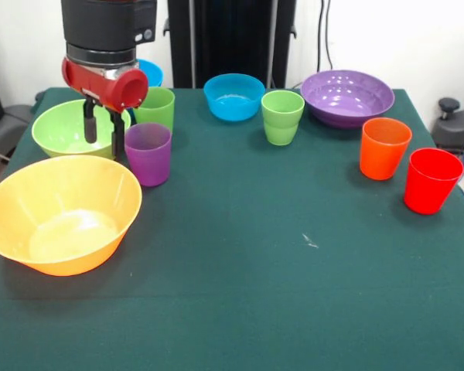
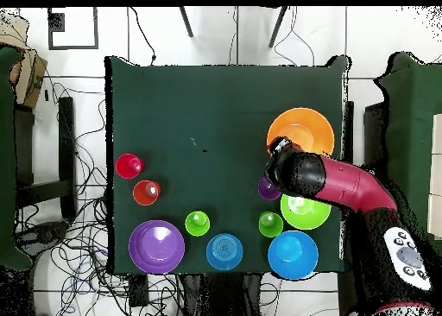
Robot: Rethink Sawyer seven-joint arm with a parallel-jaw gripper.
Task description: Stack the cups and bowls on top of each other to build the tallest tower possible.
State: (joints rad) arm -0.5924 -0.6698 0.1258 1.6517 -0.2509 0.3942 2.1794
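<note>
The cups and bowls all stand apart on the green worktop (image 1: 255, 294); no tower exists yet. From the front view's left: the big orange bowl (image 1: 62, 212) sits nearest, upright and empty. Behind it is the lime green bowl (image 1: 66, 127), and over the gap between that bowl and the purple cup (image 1: 148, 153) hangs the tool (image 1: 100, 131), its two dark fingers (image 1: 89, 124) pointing down, parted and holding nothing. One green cup (image 1: 156, 107) stands just behind the purple cup, with a blue bowl (image 1: 148, 73) peeking out at the far edge behind the arm. Toward the middle come the smaller blue bowl (image 1: 233, 96) and the second green cup (image 1: 282, 116); then the wide purple bowl (image 1: 346, 96) at the far right, and the orange cup (image 1: 384, 147) and red cup (image 1: 431, 179) nearer on the right.

These pieces look like light, stiff, glossy plastic, so I'd expect them to slip or skate if nudged. A cup is probably best pinched across its rim wall; a bowl by its rim edge.
</note>
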